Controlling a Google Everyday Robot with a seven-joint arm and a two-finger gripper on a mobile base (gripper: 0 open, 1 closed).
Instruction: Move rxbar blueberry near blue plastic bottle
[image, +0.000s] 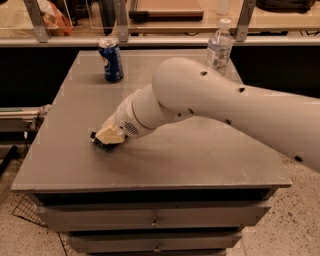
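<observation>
My gripper (106, 138) is low on the table's left front part, at the end of the white arm that reaches in from the right. A small dark flat piece (99, 144) shows under its tip. This looks like the rxbar blueberry, and the rest of it is hidden by the gripper. The blue plastic bottle (219, 46), clear with a white cap and pale label, stands upright at the table's far right edge, far from the gripper.
A blue soda can (111, 61) stands upright at the far left of the grey table (200, 160). The arm spans the table's middle and right. Drawers sit below the front edge. A shelf and glass rail run behind the table.
</observation>
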